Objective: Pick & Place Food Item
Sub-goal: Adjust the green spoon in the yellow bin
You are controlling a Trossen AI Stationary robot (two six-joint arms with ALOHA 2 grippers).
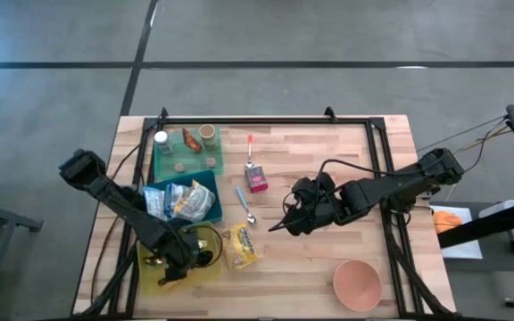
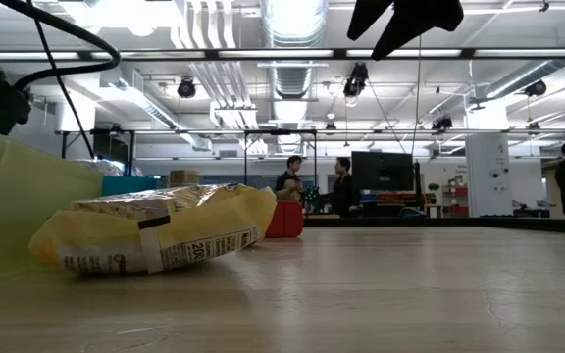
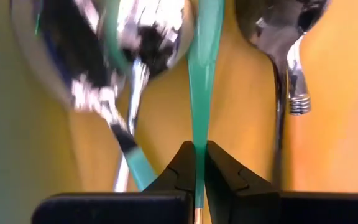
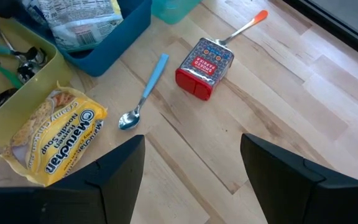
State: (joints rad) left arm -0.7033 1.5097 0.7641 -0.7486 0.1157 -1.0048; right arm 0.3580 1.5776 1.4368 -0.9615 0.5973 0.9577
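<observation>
Yellow and crinkled, a packet of instant noodles [image 1: 240, 247] lies flat on the wooden desk [image 1: 328, 178], touching the right-hand wall of a yellow bin [image 1: 205, 272]. Inside that bin are metal spoons [image 3: 278, 37] with coloured handles. The left hand [image 3: 199, 163] reaches down into the bin with its fingers pressed together, pinching the thin green handle of a spoon [image 3: 202, 81]. Just behind the noodles sits a blue bin [image 1: 211, 214] holding a shiny food bag [image 1: 190, 198]. To the right of the noodles a blue-handled spoon [image 1: 244, 204] lies on the desk, and beyond it lies a small red tin [image 1: 257, 181]. The right hand [image 1: 286, 218] hovers over the desk to the right of the noodles, fingers spread and holding nothing.
</observation>
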